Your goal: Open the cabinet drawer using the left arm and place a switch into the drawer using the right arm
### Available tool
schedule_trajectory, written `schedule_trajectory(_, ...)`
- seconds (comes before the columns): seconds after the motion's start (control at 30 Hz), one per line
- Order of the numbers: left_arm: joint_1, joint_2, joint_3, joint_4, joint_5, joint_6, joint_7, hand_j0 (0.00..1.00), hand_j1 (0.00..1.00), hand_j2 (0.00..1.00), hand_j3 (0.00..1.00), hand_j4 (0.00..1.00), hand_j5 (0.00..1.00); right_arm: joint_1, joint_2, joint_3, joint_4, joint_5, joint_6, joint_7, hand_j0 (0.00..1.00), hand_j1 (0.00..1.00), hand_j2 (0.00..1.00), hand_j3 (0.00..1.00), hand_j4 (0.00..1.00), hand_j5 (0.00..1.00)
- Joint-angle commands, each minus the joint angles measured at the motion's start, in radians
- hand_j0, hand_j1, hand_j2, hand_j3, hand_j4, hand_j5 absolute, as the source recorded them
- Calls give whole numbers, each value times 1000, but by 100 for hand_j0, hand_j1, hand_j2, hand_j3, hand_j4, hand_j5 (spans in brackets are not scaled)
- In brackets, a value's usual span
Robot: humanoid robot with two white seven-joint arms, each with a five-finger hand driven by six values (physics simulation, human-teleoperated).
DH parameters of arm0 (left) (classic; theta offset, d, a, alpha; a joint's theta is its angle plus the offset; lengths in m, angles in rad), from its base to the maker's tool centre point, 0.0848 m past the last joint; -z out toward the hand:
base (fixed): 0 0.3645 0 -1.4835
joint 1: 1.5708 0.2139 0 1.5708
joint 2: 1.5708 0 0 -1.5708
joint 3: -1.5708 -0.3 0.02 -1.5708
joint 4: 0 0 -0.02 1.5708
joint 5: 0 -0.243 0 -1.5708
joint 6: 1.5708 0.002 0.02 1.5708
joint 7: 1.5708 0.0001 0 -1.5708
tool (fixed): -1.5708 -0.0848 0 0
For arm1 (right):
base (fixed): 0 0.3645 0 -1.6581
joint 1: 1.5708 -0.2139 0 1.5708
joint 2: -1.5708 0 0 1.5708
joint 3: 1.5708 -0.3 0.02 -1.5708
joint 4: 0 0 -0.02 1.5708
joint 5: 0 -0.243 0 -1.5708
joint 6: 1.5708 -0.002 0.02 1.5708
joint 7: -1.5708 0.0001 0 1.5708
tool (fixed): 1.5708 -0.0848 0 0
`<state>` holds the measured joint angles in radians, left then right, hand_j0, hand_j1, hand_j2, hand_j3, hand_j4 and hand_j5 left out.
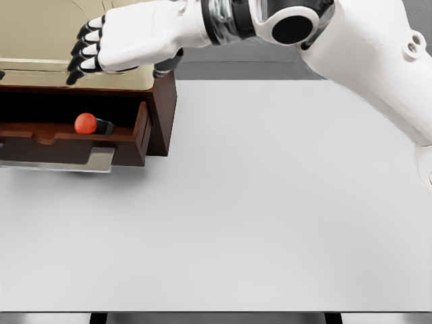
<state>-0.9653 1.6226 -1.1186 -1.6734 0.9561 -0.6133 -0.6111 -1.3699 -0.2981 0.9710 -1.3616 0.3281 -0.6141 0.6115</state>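
Red switch (90, 124) lies inside open drawer (74, 145), directly below right hand (111, 44); fingers relaxed, holding nothing.

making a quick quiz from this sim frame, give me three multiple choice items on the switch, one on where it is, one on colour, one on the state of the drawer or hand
1. Where does the switch lie?
A. on the white table
B. inside the drawer
C. in the right hand

2. What colour is the switch's round end?
A. red
B. blue
C. yellow

3. How is the drawer of the cabinet?
A. pushed fully shut
B. pulled out, open
C. lifted out onto the table

Answers:
1 B, the switch rests in the drawer's dark cavity, behind its front panel.
2 A, its rounded end is bright red, with a dark body beside it.
3 B, the drawer front stands forward of the cabinet body and the inside shows; the right hand hovers above with fingers spread, holding nothing.
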Motion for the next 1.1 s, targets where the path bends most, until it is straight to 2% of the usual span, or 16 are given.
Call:
schedule_trajectory(0.0,0,-6,-1,-5,9,2,0,100,100,100,100,100,100,18,-161,-104,-44,-4,3,-1,100,100,100,100,100,100)
schedule_trajectory(0.1,-1,-24,-1,-51,9,2,0,100,100,100,100,100,100,126,-271,-178,-44,-6,3,-1,100,100,100,100,100,100)
schedule_trajectory(0.17,-4,-26,3,-84,9,2,0,100,100,100,100,100,100,247,-335,-229,-40,-4,3,-1,100,100,100,100,100,100)
schedule_trajectory(0.2,-7,-30,5,-89,9,2,0,100,100,100,100,100,100,288,-365,-232,-40,-4,3,-1,100,100,100,100,100,100)
schedule_trajectory(0.27,-7,-55,3,-89,9,2,0,100,100,100,100,100,100,403,-427,-328,-36,-4,3,-1,100,100,100,100,100,100)
schedule_trajectory(0.33,-7,-73,8,-89,9,2,0,100,100,100,100,100,100,502,-467,-388,-34,-4,3,-1,100,100,100,100,100,100)
schedule_trajectory(0.4,-7,-119,8,-89,9,2,0,100,100,100,100,100,100,552,-513,-393,-31,-4,3,-1,100,100,100,100,100,100)
schedule_trajectory(0.43,-7,-145,7,-89,6,2,0,100,100,100,100,100,100,565,-524,-393,-16,-4,3,-1,100,100,100,100,100,100)
schedule_trajectory(0.5,-4,-188,7,-89,-10,2,0,100,100,100,100,100,100,565,-523,-393,64,-1,3,-1,100,100,100,100,100,100)
schedule_trajectory(0.57,-1,-242,5,-89,-30,2,0,100,100,100,100,100,100,563,-513,-393,98,2,3,-1,100,100,100,100,100,100)
schedule_trajectory(0.83,10,-323,5,-89,-30,15,0,100,100,100,100,100,100,574,-518,-391,96,0,3,-1,100,100,100,100,100,100)
schedule_trajectory(0.87,10,-331,5,-89,-30,15,0,100,100,100,100,100,100,594,-520,-390,95,2,3,-1,100,100,100,100,100,100)
schedule_trajectory(1.07,13,-342,3,-89,-31,15,0,100,100,100,100,100,100,598,-516,-390,91,0,3,-1,100,100,100,100,100,100)
